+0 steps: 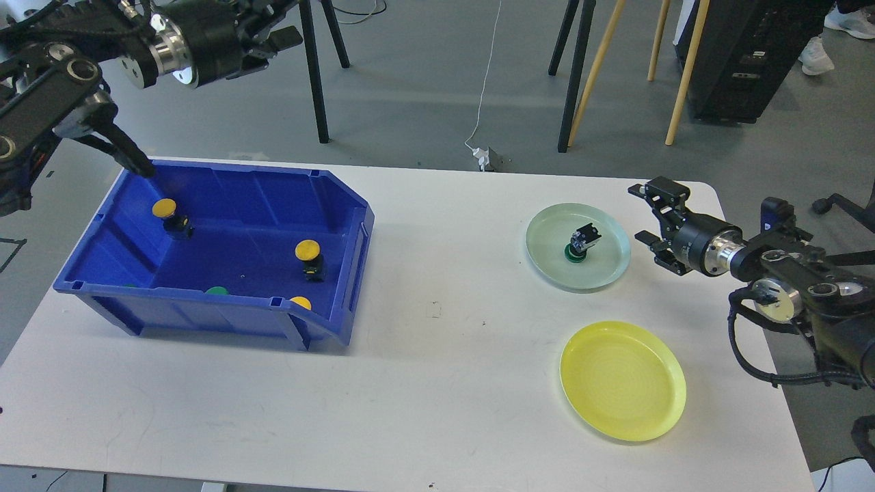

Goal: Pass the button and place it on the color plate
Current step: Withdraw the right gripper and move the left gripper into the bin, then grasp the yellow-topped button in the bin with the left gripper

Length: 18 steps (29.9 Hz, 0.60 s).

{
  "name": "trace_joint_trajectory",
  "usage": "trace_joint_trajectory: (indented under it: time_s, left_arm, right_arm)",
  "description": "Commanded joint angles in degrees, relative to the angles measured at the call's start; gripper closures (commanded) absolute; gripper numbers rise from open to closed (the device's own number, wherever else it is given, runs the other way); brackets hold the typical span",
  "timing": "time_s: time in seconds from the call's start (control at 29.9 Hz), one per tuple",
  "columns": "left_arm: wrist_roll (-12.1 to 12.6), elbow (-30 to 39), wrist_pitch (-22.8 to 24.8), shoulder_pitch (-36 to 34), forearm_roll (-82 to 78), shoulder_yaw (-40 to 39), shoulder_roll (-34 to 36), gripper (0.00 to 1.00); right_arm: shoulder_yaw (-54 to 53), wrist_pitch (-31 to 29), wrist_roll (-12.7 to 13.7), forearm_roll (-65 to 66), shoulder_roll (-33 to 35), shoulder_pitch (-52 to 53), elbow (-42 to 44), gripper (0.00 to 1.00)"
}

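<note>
A green button stands upside down on the pale green plate at the right of the table. My right gripper is open and empty, just right of that plate's rim. The yellow plate sits nearer the front with nothing on it. The blue bin at the left holds yellow buttons and a green button partly hidden by the front wall. My left gripper is raised above the bin's back edge, fingers apart and empty.
The white table has bare room between the bin and the plates. Behind it are black tripod legs, wooden legs, a white cable with a plug and a black case.
</note>
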<state>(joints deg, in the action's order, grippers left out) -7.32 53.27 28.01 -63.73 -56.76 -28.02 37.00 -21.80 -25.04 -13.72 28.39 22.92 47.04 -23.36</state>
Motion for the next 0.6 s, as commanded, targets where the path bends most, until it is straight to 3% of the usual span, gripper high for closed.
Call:
trace_joint_trajectory:
  time_s: [0.0,0.13,0.27,0.4,0.57]
  left_arm:
    - [0.20,6.48,-0.01,4.21,-9.21,-0.01,4.82,0.02]
    - [0.20,14.48,-0.01,9.23,-26.42,0.51,10.27,0.02]
    - [0.20,18.09,-0.01,12.83,-40.51,0.78,10.82,0.02]
    - [0.37,17.75,-0.01,15.38,-47.98,0.87,9.07,0.02]
    - [0.20,13.28,-0.01,17.41,-57.05,1.92,0.72,0.02]
  right_arm:
    - [-3.07,-2.96,0.10,0.00,4.75,0.60,-0.19,0.06]
    - [-6.41,-2.96,0.10,0.00,9.85,1.03,-0.37,0.06]
    - [-7.73,-2.96,0.01,0.00,14.42,1.65,-0.37,0.06]
    - [-7.82,-2.96,-0.16,0.00,18.02,2.09,-0.37,0.06]
    - [-7.65,-2.96,-0.34,0.00,21.37,1.74,-0.37,0.06]
